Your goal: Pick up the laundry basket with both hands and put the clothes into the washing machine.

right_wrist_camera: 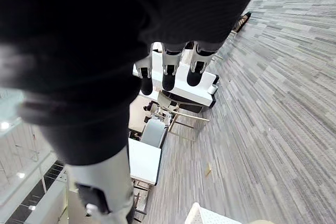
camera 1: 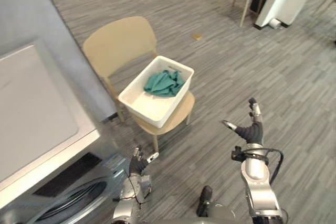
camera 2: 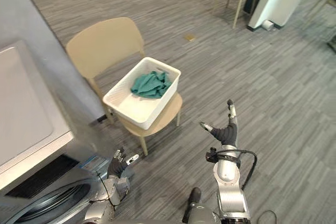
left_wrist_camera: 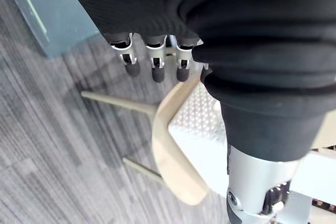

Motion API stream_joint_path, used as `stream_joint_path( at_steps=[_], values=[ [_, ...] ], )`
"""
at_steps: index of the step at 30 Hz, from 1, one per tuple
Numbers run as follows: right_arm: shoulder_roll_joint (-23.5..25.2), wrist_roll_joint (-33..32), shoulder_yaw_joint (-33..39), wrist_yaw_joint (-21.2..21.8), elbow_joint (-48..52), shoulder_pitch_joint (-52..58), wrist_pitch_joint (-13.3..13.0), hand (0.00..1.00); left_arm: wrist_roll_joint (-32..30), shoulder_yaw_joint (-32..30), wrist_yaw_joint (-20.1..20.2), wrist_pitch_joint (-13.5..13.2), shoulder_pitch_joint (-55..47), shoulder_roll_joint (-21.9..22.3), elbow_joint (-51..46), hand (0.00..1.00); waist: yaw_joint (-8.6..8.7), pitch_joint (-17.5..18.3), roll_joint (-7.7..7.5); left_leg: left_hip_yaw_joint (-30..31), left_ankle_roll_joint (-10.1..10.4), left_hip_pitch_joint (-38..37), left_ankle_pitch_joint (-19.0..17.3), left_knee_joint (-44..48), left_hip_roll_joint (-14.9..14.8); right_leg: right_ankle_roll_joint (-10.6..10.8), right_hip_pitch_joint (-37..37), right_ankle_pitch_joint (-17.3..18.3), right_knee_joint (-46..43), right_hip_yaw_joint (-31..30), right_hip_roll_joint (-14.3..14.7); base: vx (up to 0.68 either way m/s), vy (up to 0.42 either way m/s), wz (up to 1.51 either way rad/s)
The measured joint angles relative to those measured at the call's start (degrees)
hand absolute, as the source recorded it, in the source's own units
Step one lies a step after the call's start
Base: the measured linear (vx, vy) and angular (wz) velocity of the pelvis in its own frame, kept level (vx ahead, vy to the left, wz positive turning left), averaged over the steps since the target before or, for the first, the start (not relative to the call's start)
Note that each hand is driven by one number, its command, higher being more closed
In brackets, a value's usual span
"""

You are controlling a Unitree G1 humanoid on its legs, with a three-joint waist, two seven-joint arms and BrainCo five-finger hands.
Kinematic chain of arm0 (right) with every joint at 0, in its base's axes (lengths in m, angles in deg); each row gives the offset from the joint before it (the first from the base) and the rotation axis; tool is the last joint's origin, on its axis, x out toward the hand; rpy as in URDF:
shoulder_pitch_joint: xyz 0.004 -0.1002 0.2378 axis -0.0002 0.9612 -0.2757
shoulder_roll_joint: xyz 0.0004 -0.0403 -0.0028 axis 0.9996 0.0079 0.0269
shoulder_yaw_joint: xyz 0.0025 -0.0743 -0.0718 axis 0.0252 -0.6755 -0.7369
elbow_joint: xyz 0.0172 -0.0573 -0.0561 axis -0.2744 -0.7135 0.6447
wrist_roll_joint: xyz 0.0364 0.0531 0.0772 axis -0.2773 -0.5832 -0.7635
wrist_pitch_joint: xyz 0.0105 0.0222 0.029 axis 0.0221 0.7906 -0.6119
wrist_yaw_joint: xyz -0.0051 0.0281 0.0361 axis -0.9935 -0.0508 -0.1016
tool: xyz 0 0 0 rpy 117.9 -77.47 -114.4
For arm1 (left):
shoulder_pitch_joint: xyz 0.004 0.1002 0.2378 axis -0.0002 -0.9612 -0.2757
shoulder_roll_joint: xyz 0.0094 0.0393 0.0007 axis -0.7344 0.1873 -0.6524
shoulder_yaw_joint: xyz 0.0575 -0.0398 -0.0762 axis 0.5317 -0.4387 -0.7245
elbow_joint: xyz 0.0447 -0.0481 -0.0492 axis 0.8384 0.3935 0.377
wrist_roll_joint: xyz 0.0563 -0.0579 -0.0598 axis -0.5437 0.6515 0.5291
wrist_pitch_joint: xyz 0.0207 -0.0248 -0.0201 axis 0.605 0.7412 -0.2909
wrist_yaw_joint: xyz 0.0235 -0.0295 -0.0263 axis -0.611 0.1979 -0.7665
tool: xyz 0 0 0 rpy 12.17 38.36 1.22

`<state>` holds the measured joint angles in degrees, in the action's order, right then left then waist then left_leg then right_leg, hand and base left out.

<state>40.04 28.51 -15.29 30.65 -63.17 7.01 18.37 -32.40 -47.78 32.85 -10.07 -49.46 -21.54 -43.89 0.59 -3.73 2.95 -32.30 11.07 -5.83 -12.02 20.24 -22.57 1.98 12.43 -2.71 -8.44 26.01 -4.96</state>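
Basket: the white rectangular plastic laundry basket (camera 1: 148, 107) sits on the seat of the beige moulded chair (camera 1: 119, 43), and you have neither hand on it; its wall looks finely perforated in the left wrist view.
Clothes: crumpled teal cloth (camera 1: 164, 83) is heaped at the basket's far end.
Your left hand (camera 1: 138, 165): low beside the washing machine and short of the chair legs, fingers straight and relaxed, holding nothing.
Your right hand (camera 1: 251, 129): raised over the grey striped carpet floor (camera 1: 236, 66), well apart from the basket, fingers and thumb spread wide.
Washing machine (camera 1: 37, 114): smooth pale flat top with a dark round door below, at your left.
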Motion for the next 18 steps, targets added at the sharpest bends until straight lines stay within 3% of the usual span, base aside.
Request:
stream_joint_path(
  at_steps=[1, 2, 3, 4, 5, 6, 7, 9, 10, 11, 12, 13, 15, 18],
  values=[
    [-0.3, -0.3, -0.4, 0.0, 0.0, -0.6, 0.0, 0.0, 0.0, -0.1, 0.0, 0.0, -0.1, 0.0, 0.1, 0.0, -0.15, -0.3, 0.02, 0.4, -2.1, 0.9, 0.6, 3.9, -1.4, -0.1, -1.0, 0.7, 0.0, -0.2, 0.6, 0.19, -0.166, -0.31],
    [-0.3, -0.4, -0.9, 0.1, 0.0, -1.5, -0.1, 0.0, 0.1, -0.3, 0.0, -0.1, -0.5, -0.2, 0.2, 0.0, -0.37, -0.9, -0.45, 2.8, -11.1, 3.8, 3.7, 13.3, -3.8, -0.9, -3.4, 1.8, 0.7, -0.4, 1.2, 0.23, -0.19, -0.15],
    [-0.5, -0.4, -0.8, -0.1, 0.1, -1.7, -0.6, 0.0, 0.6, -0.6, 0.0, -0.5, -1.3, -0.7, 0.2, 0.0, -1.13, -1.4, -1.23, 7.8, -16.7, 7.5, 9.8, 21.1, -4.6, -1.4, -6.5, 2.5, 2.3, -0.5, 1.0, 0.31, -0.19, -0.11],
    [-0.8, -0.4, -0.9, -0.2, 0.3, -1.9, -0.8, 0.0, 1.0, -0.6, 0.0, -0.8, -1.8, -0.4, 0.2, 0.0, -1.88, -1.4, -1.32, 11.1, -14.3, 9.4, 8.0, 24.0, -4.0, -1.1, -7.4, 3.2, 2.7, -1.0, 0.7, 0.33, -0.12, -0.03],
    [-2.3, -0.4, -0.1, -0.4, 0.6, -4.1, -0.9, 0.0, 1.3, -0.3, 0.0, -1.1, -2.3, 0.7, -0.8, 0.0, -2.68, -1.7, -0.74, 18.1, -10.0, 16.4, 1.3, 28.4, -0.1, -1.6, -8.0, 4.8, 2.8, -1.2, 0.3, 0.28, -0.04, -0.04],
    [-3.1, -0.4, 0.0, -0.5, 0.6, -5.1, -0.9, 0.0, 1.4, -0.2, 0.0, -1.2, -2.3, 0.9, -0.9, 0.0, -2.98, -1.9, -0.5, 19.8, -9.5, 18.7, -0.4, 28.6, 2.0, -1.5, -8.2, 5.2, 2.8, -1.2, 0.1, 0.27, 0.0, -0.02],
    [-3.9, -0.4, -0.1, -0.4, 0.6, -7.2, -0.9, 0.0, 1.4, -0.2, 0.0, -1.2, -2.5, 1.0, -0.9, 0.0, -3.77, -2.1, -0.21, 21.5, -9.3, 22.7, -2.8, 26.7, 6.3, -1.3, -8.8, 5.6, 3.1, -1.4, -0.2, 0.26, 0.031, -0.15],
    [-4.1, -0.3, -0.4, -0.6, 0.0, -9.8, -1.0, 0.0, 1.3, -0.3, -0.2, -1.3, -3.6, 1.0, -0.9, 0.0, -5.24, -2.3, -0.27, 21.6, -9.0, 25.5, -3.3, 19.1, 11.9, -0.1, -10.0, 5.7, 3.7, -2.5, -0.4, 0.26, 0.068, -0.28],
    [-4.2, -0.1, -0.4, -0.9, -0.7, -11.1, -1.1, 0.0, 1.2, -0.3, -0.3, -1.2, -4.4, 1.1, -0.9, 0.0, -6.21, -2.3, 0.11, 21.8, -8.3, 25.6, -1.9, 10.8, 15.3, 1.0, -11.0, 6.4, 3.5, -3.0, -0.2, 0.21, 0.098, -0.3],
    [-4.1, -0.1, -0.4, -1.4, -1.0, -11.5, -1.1, 0.0, 1.2, -0.3, -0.5, -1.2, -4.9, 1.0, -1.0, 0.0, -6.53, -2.2, 0.45, 21.4, -11.6, 25.3, 0.3, 6.6, 16.3, 1.7, -11.6, 6.8, 3.3, -3.6, 0.3, 0.34, 0.123, -0.23],
    [-2.2, 0.3, -0.5, -2.6, -2.0, -11.7, -1.0, 0.0, 1.2, -0.7, -1.1, -1.1, -5.8, -0.2, -1.0, 0.0, -7.0, -2.0, -2.24, 20.7, -13.2, 22.5, 0.7, 4.2, 17.8, 2.6, -12.3, 7.6, 3.4, -4.7, -0.6, 0.28, 0.09, -0.06],
    [-1.3, 0.5, -0.5, -2.7, -2.0, -11.8, -1.0, 0.0, 1.2, -1.7, -1.1, -1.1, -5.7, -0.8, -1.1, 0.0, -6.78, -1.9, -3.71, 20.7, -13.3, 21.9, 0.6, 3.5, 18.5, 2.7, -12.5, 7.7, 3.6, -4.8, -1.3, 0.28, 0.09, 0.09],
    [0.3, 1.0, -0.6, -2.7, -2.0, -12.1, -1.0, 0.0, 1.2, -2.6, -1.1, -0.8, -5.5, -1.6, -0.8, 0.0, -6.64, -2.4, -5.08, 20.8, -14.1, 20.8, 0.0, 3.7, 19.2, 3.8, -13.1, 8.5, 1.1, -4.2, -2.3, 0.27, 0.102, 0.19],
    [0.8, 0.9, -0.3, -2.7, -2.9, -11.6, -0.9, 0.0, 0.9, -2.2, -1.0, -0.1, -5.7, -2.4, -0.1, 0.0, -6.01, -2.9, -4.06, 22.2, -14.9, 16.1, -0.6, 1.9, 19.0, 4.0, -10.3, 10.0, -12.1, -6.1, -4.7, 0.23, 0.101, 0.16]
  ],
)
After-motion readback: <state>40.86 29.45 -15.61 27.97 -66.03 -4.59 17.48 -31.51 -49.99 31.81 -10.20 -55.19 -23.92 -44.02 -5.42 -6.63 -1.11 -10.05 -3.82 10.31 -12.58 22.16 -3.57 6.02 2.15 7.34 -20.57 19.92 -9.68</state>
